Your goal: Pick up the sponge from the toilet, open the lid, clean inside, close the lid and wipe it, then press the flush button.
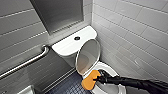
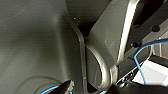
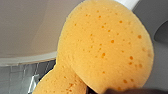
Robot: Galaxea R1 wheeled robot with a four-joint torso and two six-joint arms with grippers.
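Sponge point(image 1: 89, 82) at the open toilet point(image 1: 110, 68)
The right gripper point(image 1: 98, 79) clamps the orange sponge over the near-left rim; the lid point(image 1: 88, 57) stands raised toward the tank point(image 1: 67, 45), leaving the inside free for scrubbing.

From my seat the toilet point(image 1: 110, 68) sits in the corner, its lid point(image 1: 88, 58) raised just in front of the tank point(image 1: 65, 46), with the flush button point(image 1: 77, 38) on the middle of the tank top. My right gripper point(image 1: 98, 78) holds the sponge point(image 1: 89, 81) at the toilet's left rim, before the lid; a grab bar point(image 1: 27, 62) runs along the wall on the left.
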